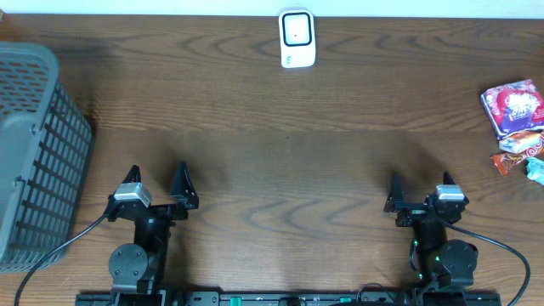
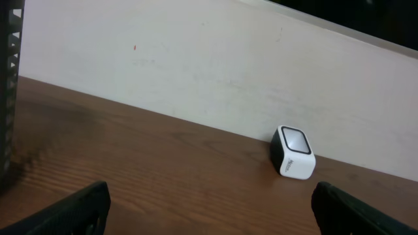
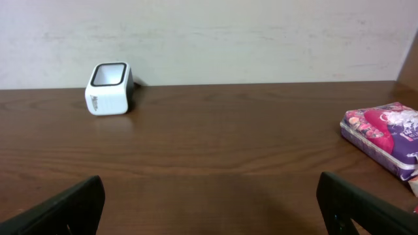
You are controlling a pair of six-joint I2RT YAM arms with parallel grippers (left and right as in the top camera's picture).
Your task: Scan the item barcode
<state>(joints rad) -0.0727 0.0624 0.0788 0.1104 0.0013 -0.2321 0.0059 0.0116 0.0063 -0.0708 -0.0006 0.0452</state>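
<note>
A white barcode scanner [image 1: 297,38] with a dark window stands at the table's far edge, also seen in the left wrist view [image 2: 293,153] and the right wrist view [image 3: 109,89]. A purple and pink snack packet [image 1: 512,106] lies at the far right, visible from the right wrist [image 3: 385,135], with an orange wrapped item [image 1: 518,153] beside it. My left gripper [image 1: 158,180] rests open near the front left, nothing between its fingers. On the front right, my right gripper [image 1: 421,189] is likewise open and empty, well short of the packets.
A grey plastic basket [image 1: 34,153] stands at the left edge, its dark wall showing in the left wrist view [image 2: 10,91]. A pale wall runs behind the table's far edge. Cables trail from both arm bases at the front.
</note>
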